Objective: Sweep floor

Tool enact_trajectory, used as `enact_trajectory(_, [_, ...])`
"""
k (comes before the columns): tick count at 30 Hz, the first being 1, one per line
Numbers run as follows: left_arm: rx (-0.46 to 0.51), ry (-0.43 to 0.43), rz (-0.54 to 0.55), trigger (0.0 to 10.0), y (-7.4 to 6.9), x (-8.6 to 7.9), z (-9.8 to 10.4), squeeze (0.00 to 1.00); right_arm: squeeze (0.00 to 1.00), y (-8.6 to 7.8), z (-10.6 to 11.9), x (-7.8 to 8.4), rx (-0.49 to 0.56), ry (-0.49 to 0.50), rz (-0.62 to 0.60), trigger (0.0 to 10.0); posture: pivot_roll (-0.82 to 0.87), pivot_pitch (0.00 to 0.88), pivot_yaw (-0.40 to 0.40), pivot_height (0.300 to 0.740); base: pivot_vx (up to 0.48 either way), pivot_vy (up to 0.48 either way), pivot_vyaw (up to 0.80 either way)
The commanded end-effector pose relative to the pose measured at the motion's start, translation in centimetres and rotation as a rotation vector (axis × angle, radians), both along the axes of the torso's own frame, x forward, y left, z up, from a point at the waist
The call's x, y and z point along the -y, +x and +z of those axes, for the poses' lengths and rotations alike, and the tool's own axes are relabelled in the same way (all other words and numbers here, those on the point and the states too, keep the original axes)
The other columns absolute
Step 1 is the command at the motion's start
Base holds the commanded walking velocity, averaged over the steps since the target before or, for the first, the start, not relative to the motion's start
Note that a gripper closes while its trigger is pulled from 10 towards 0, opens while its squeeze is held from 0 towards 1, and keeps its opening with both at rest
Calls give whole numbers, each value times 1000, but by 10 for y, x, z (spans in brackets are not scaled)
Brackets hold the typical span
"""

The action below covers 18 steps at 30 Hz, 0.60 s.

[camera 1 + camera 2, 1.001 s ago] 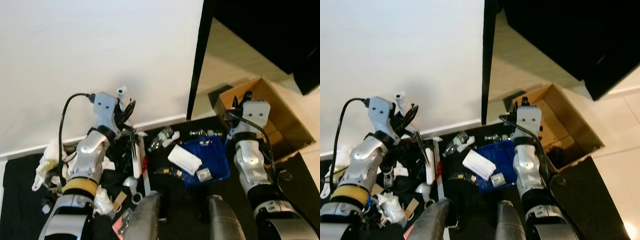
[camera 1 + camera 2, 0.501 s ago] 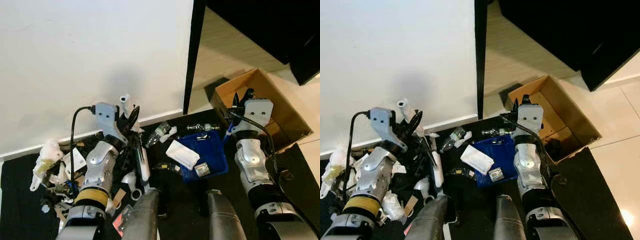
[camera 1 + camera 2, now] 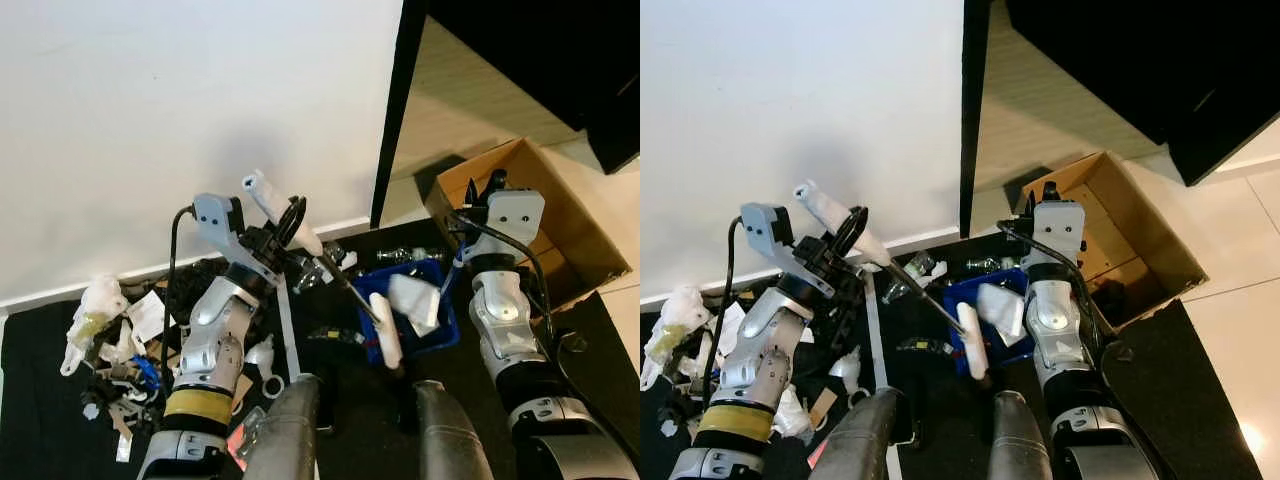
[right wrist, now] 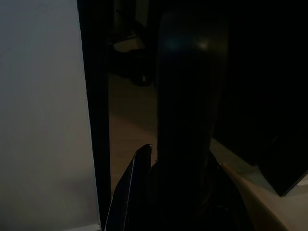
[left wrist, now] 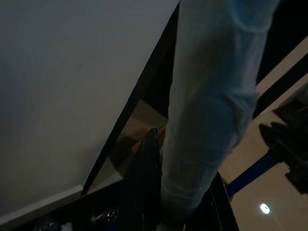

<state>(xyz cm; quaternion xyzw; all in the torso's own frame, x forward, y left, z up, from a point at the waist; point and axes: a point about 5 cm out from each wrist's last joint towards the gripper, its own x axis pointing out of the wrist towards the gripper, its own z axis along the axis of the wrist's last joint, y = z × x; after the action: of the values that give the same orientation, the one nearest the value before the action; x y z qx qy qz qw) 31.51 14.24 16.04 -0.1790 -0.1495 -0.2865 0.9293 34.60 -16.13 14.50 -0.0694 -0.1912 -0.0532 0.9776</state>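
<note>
A small hand brush (image 3: 330, 270) with a pale handle, a thin dark shaft and a white head slants across the black mat (image 3: 40, 400), its head over the rim of the blue dustpan (image 3: 440, 320). The dustpan lies flat on the mat, holding crumpled white paper (image 3: 415, 298). More litter (image 3: 110, 340) lies heaped at the mat's left end.

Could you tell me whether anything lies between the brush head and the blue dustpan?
Nothing visible does. The left gripper holds the brush, whose white head already lies on the blue dustpan, beside crumpled paper in it.
</note>
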Motion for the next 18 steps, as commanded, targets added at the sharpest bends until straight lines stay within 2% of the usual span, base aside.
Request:
enact_trajectory(1, [25,-3,11,10000,-5,-10,8,0,0,-5,-21,-3,-86,12,5,10000,184,359,81,740,0,0,0])
enact_trajectory(2, [40,33,17,10000,-7,-16,13,0,0,-5,-21,-3,-85,13,4,10000,190,349,85,740,0,0,0])
enact_trajectory(3, [40,33,17,10000,-7,-16,13,0,0,-5,-21,-3,-85,13,4,10000,190,349,85,740,0,0,0])
enact_trajectory(4, [59,93,21,10000,-9,-23,15,0,0,-5,-21,-3,-85,14,2,10000,194,345,89,740,0,0,0])
enact_trajectory(5, [59,93,21,10000,-9,-23,15,0,0,-5,-21,-3,-85,14,2,10000,194,345,89,740,0,0,0])
enact_trajectory(6, [70,156,21,10000,-12,-30,16,0,0,-4,-21,-2,-84,15,1,10000,199,342,91,740,0,0,0])
enact_trajectory(7, [60,258,34,10000,-20,-48,14,0,0,-4,-21,-2,-84,16,0,10000,207,340,96,740,0,0,0])
enact_trajectory(8, [60,258,34,10000,-20,-48,14,0,0,-4,-21,-2,-84,16,0,10000,207,340,96,740,0,0,0])
enact_trajectory(10, [38,327,51,10000,-28,-62,11,0,0,-4,-21,-2,-84,18,-1,10000,210,338,97,740,0,0,0])
enact_trajectory(16, [8,389,65,10000,-38,-74,7,0,0,-4,-22,-4,-86,20,2,10000,216,341,99,740,0,0,0])
enact_trajectory(18, [-19,403,88,10000,-43,-76,0,0,0,-5,-23,-5,-89,20,5,10000,215,345,93,740,0,0,0])
